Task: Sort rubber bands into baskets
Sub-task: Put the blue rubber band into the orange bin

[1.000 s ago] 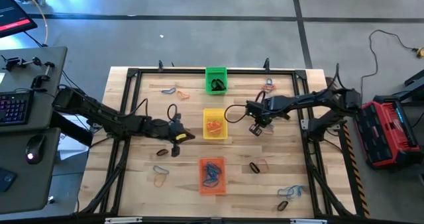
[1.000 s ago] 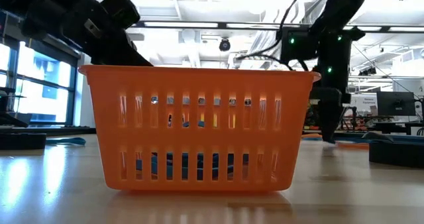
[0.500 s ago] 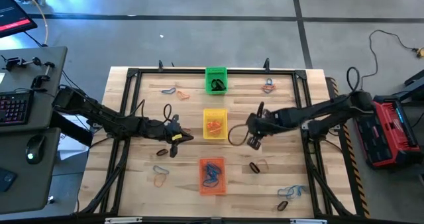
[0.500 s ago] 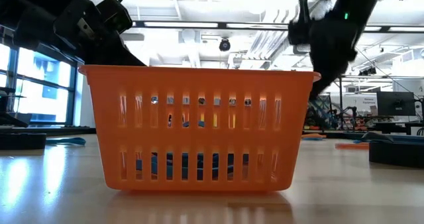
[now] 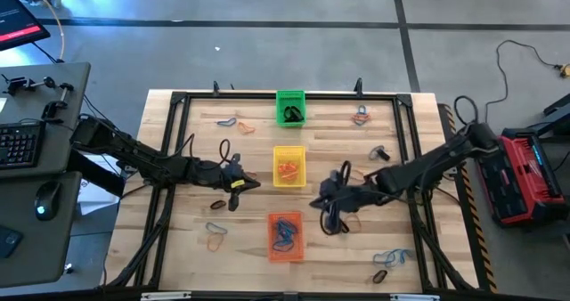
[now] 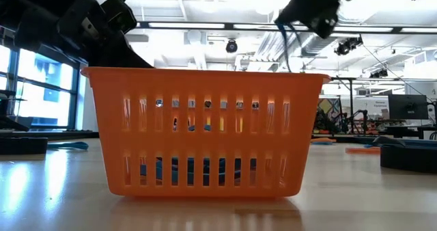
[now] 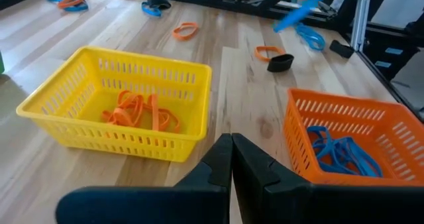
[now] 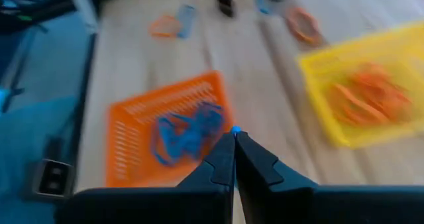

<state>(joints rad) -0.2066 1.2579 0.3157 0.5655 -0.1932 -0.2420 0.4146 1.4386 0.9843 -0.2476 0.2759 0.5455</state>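
Three baskets (image 5: 289, 107), two arms (image 5: 142, 163), many rubber bands (image 5: 287, 168).

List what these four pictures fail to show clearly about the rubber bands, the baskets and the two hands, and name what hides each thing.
- Right hand: fingers pressed shut with a speck of blue at the tips; motion blur hides what it is.
- Green basket: high view shows dark contents too small to count.
- Orange basket: in the low view its slatted wall screens the blue bands, and it blocks the other baskets.
- Left hand: shut, apparently empty.

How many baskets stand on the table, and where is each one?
3, in a line down the table's middle: the green basket at the far edge, the yellow basket in the centre, the orange basket nearest.
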